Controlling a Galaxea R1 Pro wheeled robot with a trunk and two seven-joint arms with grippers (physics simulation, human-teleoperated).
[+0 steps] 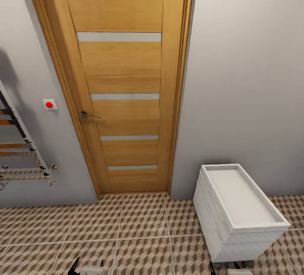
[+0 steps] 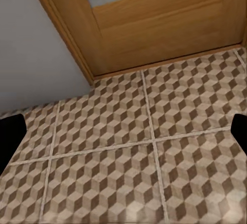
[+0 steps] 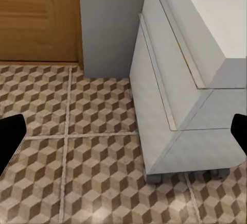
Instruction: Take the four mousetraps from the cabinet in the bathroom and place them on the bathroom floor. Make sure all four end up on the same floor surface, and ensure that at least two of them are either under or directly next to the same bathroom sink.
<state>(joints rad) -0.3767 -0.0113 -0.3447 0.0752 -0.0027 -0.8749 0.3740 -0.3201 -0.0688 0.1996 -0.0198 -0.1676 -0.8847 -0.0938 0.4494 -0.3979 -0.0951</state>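
Observation:
The bathroom floor [image 1: 139,228] of brown, beige and white cube-pattern tiles spreads out below me. The mousetraps, the cabinet and the bathroom sink are out of view. My left gripper [image 1: 88,266] hangs low over the tiles at the bottom of the head view. In the left wrist view its black fingertips [image 2: 10,131] stand far apart, open, with nothing but floor [image 2: 128,147] between them. My right gripper [image 1: 223,268] is also low, just in front of a white boxy fixture. Its fingertips [image 3: 10,136] are spread wide too, open and empty, above the floor [image 3: 87,157].
A shut light-wood door [image 1: 122,81] with frosted strips and a lever handle [image 1: 86,115] faces me. A white boxy floor-standing fixture [image 1: 236,211] with a recessed top sits right of it, seen close in the right wrist view [image 3: 175,95]. A chrome towel rail [image 1: 21,152] hangs on the left wall.

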